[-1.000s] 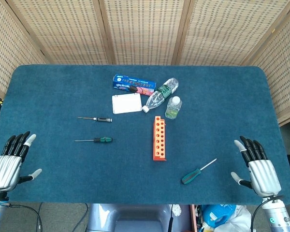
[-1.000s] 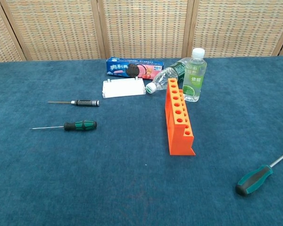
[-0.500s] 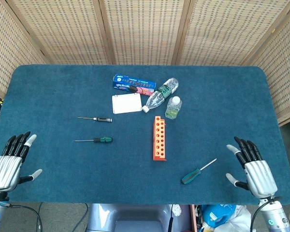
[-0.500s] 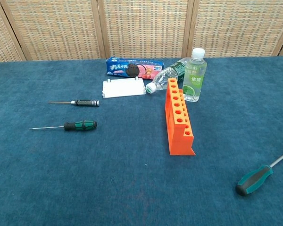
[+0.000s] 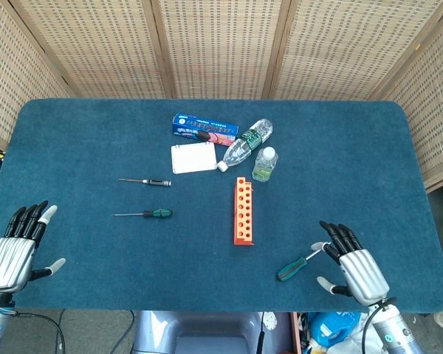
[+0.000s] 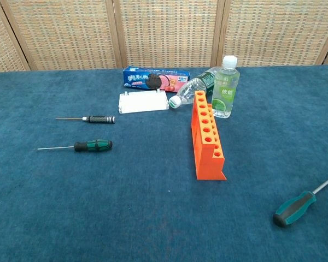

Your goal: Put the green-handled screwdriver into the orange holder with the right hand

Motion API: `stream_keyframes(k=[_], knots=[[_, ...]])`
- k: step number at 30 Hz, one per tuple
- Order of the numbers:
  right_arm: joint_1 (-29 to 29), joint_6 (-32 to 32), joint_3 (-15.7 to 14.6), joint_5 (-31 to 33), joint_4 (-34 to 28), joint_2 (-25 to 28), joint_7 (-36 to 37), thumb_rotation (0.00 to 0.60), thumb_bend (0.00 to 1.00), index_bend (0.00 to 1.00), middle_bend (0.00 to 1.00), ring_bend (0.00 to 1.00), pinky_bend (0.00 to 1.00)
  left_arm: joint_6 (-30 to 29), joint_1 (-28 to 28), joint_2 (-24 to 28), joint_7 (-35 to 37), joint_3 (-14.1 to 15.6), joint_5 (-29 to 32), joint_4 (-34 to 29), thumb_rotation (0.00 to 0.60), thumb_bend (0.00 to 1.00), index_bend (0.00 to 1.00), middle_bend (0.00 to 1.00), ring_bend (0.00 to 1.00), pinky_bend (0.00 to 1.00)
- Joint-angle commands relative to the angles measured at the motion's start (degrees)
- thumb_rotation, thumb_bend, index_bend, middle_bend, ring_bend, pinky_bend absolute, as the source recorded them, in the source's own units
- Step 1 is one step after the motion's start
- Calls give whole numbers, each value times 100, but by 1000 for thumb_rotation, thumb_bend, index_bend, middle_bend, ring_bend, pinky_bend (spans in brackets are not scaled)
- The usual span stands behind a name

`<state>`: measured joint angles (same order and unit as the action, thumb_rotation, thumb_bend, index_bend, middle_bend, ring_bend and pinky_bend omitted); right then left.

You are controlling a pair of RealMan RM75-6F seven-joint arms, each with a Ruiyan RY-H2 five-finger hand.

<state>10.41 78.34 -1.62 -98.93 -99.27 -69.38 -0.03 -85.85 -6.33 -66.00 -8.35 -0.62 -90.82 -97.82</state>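
Head view: three screwdrivers (image 5: 303, 261), two bottles (image 5: 264, 164), one orange holder (image 5: 242, 211), both hands' fingers (image 5: 338, 237) spread, empty.

I see everything under bright, even light from above; shadows on the blue table (image 5: 96, 133) are faint and short. Both views are sharp across the middle. A soft sheen sits on the clear bottle (image 6: 225, 87). At the chest view's right edge, small blurred specks show.
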Motion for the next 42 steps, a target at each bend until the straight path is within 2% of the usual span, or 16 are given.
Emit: stream_keyframes(k=[1, 12, 22, 42], knots=[[206, -372, 8, 133, -80, -276, -130, 600, 190, 316, 0, 0, 0, -5, 2, 9, 31, -10, 16, 5, 600, 0, 0, 0, 0, 0], [446, -898, 0, 436, -83, -725, -534, 600, 192, 369, 0, 0, 0, 16, -9, 4, 55, -4, 4, 17, 600, 0, 0, 0, 0, 0], [653, -1302, 32, 777, 145, -1011, -795, 600, 194, 377, 0, 0, 0, 15, -10, -3, 46, 0, -4, 20, 600, 0, 0, 0, 0, 0], [832, -1455, -16, 941, 603, -1243, -618, 600, 195, 399, 0, 0, 0, 46, -20, -38, -22, 7, 8, 35, 600, 0, 0, 0, 0, 0]])
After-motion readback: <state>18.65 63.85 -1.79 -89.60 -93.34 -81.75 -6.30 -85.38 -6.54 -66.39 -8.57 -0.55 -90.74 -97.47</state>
